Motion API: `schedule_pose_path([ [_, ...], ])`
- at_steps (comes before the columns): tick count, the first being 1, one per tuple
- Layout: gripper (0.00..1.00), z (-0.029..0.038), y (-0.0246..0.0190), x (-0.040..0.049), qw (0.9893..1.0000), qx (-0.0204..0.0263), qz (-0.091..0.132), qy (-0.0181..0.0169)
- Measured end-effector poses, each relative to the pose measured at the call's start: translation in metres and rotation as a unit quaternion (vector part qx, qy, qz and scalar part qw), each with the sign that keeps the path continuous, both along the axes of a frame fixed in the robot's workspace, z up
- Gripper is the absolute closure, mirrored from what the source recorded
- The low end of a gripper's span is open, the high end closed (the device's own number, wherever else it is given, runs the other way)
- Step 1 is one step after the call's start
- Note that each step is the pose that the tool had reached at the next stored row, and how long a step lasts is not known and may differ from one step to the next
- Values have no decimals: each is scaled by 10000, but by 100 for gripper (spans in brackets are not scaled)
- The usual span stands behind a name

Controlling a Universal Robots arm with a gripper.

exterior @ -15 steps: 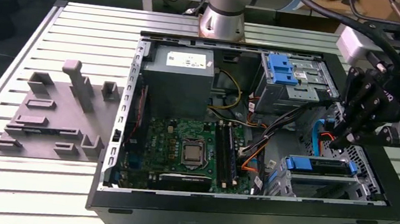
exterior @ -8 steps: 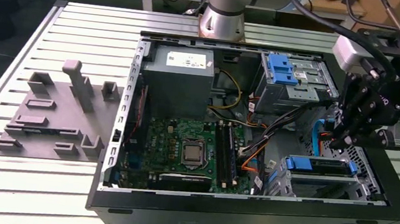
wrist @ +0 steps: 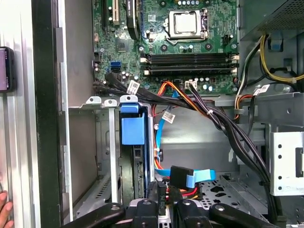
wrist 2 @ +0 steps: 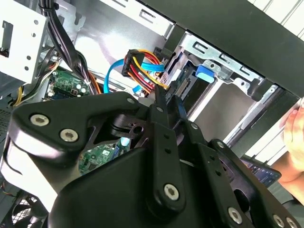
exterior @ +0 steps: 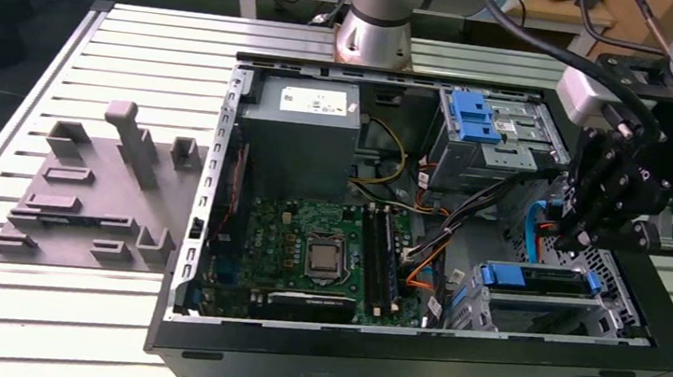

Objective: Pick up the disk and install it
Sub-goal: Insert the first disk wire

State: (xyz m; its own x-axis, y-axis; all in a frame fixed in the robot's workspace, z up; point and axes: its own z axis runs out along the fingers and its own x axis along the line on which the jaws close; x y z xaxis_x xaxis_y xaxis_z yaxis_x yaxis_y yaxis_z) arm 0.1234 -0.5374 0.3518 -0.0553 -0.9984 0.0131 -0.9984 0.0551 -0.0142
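Silver arm [exterior: 378, 10], black gripper [exterior: 582, 238]

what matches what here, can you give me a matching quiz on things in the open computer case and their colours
1. square processor socket on the motherboard
2. power supply box
3. plastic latch on the drive carrier
4. robot hand

a. blue
b. black
c. silver metal
d. grey with a white sticker

Pairs: 1-c, 2-d, 3-a, 4-b

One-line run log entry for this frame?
stage: install | black gripper: inside open black computer case, above drive bay | blue-framed silver disk: seated in bay | gripper on disk: cannot tell
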Motion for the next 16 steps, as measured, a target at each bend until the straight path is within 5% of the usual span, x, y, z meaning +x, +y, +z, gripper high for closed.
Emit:
schedule_pose_path([
  [9,84,-4,-25,-1,10000,-4,0,0],
  [13,84,-11,-102,0,9999,-147,0,0],
  [16,84,-48,-110,0,9998,-174,-1,0],
])
